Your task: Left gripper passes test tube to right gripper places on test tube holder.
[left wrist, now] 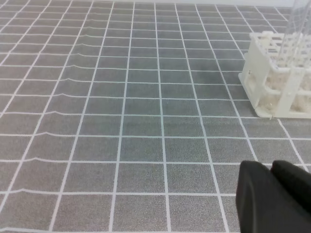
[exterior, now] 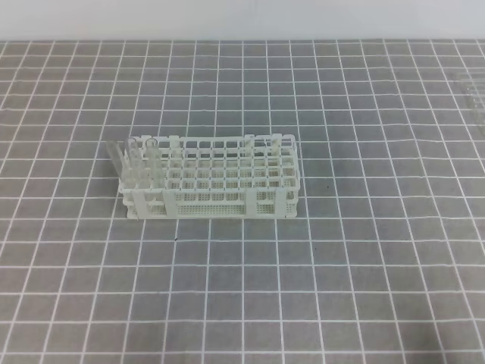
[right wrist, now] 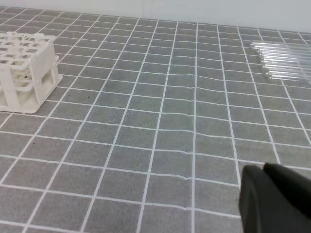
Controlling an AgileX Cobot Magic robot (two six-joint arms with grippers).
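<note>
From the high view I see the test tube holder (exterior: 211,179) sitting a little left of centre on the grey mat with white grid lines (exterior: 364,258), long side facing me. Several clear tubes (exterior: 135,163) stand in its left-end holes, one at the far left corner leaning outward; they are so transparent I cannot count them with confidence. At the upper right edge of the mat there is a faint cluster of spare tubes (exterior: 471,95) lying flat, and my right wrist camera shows them better as a row of glass tubes (right wrist: 284,60) side by side, well apart from the rack (right wrist: 24,70). Neither arm appears in the high view. The left gripper (left wrist: 272,196) shows only as a black mass in the bottom right corner of its own camera, jaws drawn nearly together with nothing between them that I can see. The right gripper (right wrist: 274,199) looks much the same in its camera, fully closed and empty-handed. The left wrist view catches the rack's corner (left wrist: 277,73) with a tube (left wrist: 296,29) rising out of it. I can read no labels, brands or writing anywhere.
</note>
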